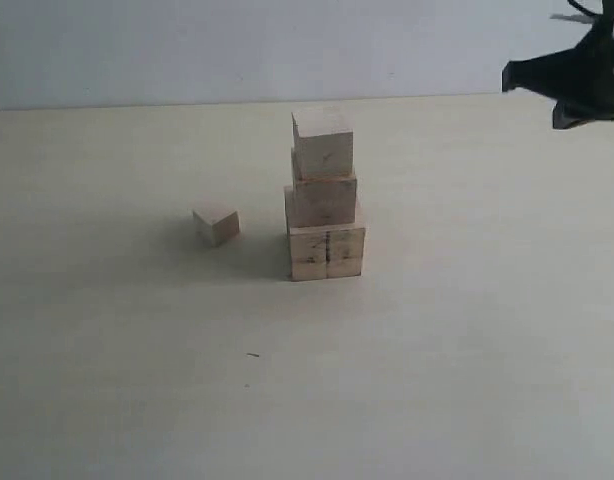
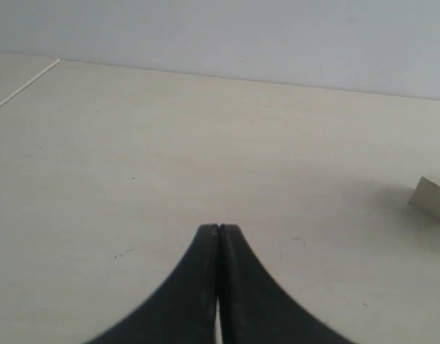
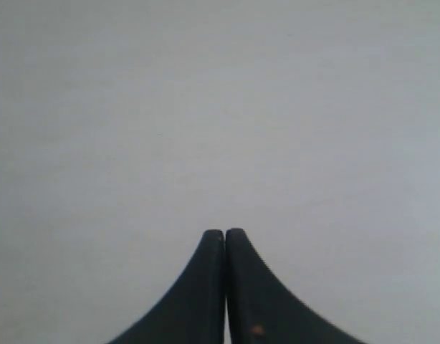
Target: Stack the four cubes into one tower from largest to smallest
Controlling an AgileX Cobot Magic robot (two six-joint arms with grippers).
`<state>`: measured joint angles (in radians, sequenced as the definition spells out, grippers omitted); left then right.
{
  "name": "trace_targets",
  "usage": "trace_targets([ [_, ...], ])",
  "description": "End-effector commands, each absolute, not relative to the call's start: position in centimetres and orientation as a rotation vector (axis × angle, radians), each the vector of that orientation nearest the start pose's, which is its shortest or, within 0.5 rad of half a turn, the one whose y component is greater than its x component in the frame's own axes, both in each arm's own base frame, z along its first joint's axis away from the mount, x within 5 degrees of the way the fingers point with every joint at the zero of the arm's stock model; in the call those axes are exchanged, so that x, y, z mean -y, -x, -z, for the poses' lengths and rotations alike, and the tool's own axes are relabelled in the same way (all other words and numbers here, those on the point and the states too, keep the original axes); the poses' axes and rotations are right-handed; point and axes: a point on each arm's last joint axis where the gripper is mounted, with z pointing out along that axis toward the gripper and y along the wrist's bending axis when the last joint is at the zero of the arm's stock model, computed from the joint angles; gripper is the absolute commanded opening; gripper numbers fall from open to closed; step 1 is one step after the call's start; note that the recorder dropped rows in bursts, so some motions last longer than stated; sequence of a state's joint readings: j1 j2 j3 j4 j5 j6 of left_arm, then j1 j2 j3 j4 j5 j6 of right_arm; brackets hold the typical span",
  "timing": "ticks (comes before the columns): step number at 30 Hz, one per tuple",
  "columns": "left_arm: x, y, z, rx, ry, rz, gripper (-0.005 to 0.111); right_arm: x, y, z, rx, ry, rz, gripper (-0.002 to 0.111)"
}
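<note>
**Left wrist view: fingers pressed together, last cube waits beside the tower**

In the left wrist view the left gripper (image 2: 218,231) has its two dark fingers (image 2: 195,287) pressed together, with no gap and nothing between them. It looks along the bare table (image 2: 134,158). The smallest cube (image 2: 431,199) shows only partly at the edge of the picture, well apart from the tips. The right gripper (image 3: 224,235) is the same, fully closed and empty, and its camera sees only a plain pale surface. In the exterior view I find the right arm (image 1: 572,80) high in the far corner. I judge that it is drawing away so that it cannot disturb the column.

The tower (image 1: 327,188) stands near the middle of the table with three cubes. The largest cube (image 1: 327,252), with a dark vertical seam, is the base. The second cube (image 1: 322,205) sits on it and the third cube (image 1: 323,142) is on top. The steps between them are narrow, so I think there is little margin for a push from the side. The smallest cube lies on the table near the left side of the tower and does not touch it.

In my judgement only the last placement is left. One gripper must open, take the smallest cube by two opposite faces and set it centred on the top. The left one works on the cube's side, so it seems the natural choice.
</note>
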<state>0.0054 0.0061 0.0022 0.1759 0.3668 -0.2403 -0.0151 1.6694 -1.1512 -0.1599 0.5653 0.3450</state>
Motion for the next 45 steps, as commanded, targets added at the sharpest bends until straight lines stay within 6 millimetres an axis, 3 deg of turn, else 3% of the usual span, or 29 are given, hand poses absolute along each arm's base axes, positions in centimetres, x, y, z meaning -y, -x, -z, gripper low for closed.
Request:
trace_targets([
  [1,-0.6,-5.3,-18.1,-1.839,0.105,-0.014,0.0,0.6,-31.5,-23.5,-2.213,-0.27,-0.099,0.0],
  [5,-0.6,-5.3,-18.1,-1.839,0.105,-0.014,0.0,0.3,-27.7,-23.1,-2.072,-0.241,-0.142,0.0],
  [8,-0.6,-5.3,-18.1,-1.841,0.043,-0.061,0.0,0.3,-24.1,-24.4,-2.026,-0.204,-0.127,0.0],
  [13,-0.6,-5.3,-18.1,-1.839,0.028,-0.072,0.0,0.1,-17.2,-31.8,-1.667,-0.027,-0.028,0.0],
  [14,-0.6,-5.3,-18.1,-1.839,0.028,-0.072,0.0,0.1,-16.5,-32.1,-1.656,-0.014,-0.01,0.0],
  [16,-0.6,-5.3,-18.1,-1.839,0.028,-0.072,0.0,0.2,-15.2,-29.9,-1.729,-0.004,0.015,0.0],
  [21,-0.6,-5.3,-18.2,-1.831,-0.039,-0.121,0.0,-0.1,-14.2,-23.9,-1.769,-0.105,-0.11,0.0],
  [26,-0.3,-5.6,-19.7,-1.665,0.046,-0.003,0.0,0.8,-15.4,-21.5,-1.796,-0.207,-0.047,0.0],
  [30,-0.1,-5.6,-20.6,-1.554,0.178,0.159,0.0,1.9,-16.6,-19.7,-1.891,-0.19,0.138,0.0],
  [35,0.0,-5.6,-21.1,-1.49,0.238,0.249,0.0,2.6,-17.4,-18.3,-1.931,-0.26,0.206,0.0],
  [45,0.1,-5.6,-21.7,-1.426,0.282,0.329,0.0,2.3,-17.3,-17.6,-2.007,-0.249,0.173,0.0],
])
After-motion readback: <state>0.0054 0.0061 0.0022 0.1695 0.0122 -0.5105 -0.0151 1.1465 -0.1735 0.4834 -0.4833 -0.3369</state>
